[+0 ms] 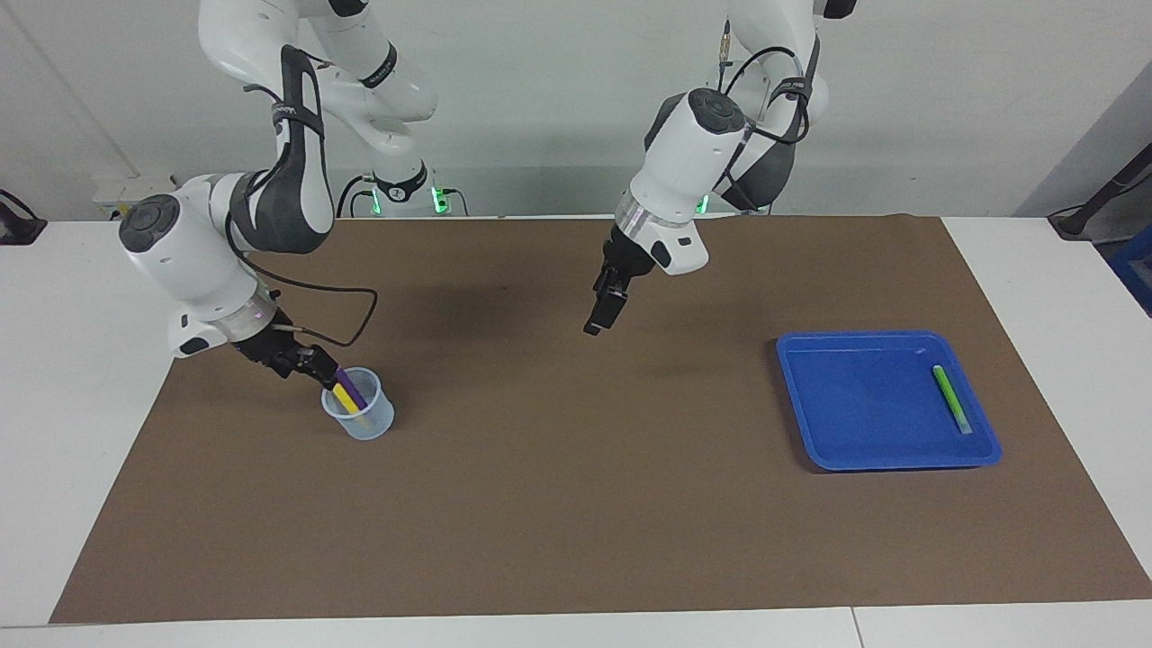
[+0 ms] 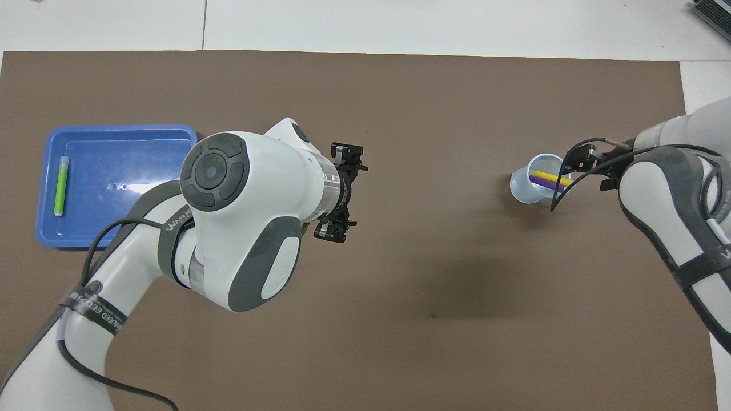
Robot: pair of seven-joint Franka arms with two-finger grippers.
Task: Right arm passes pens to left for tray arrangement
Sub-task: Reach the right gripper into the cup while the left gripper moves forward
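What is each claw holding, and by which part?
Left claw, open over the mat, holds nothing. Right claw is at upper ends of the pens; grip unclear.

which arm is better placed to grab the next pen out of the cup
Right. The right gripper is already at the cup, at the tops of the yellow pen and purple pen. The left gripper, open, hangs over the bare mat mid-table, away from the cup.

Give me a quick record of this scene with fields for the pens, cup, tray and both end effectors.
green pen: lying in the blue tray
yellow pen: standing in the cup
purple pen: in the cup, beside the yellow one
right end effector: at the tops of the cup's pens
left end effector: open, over bare mat, waiting
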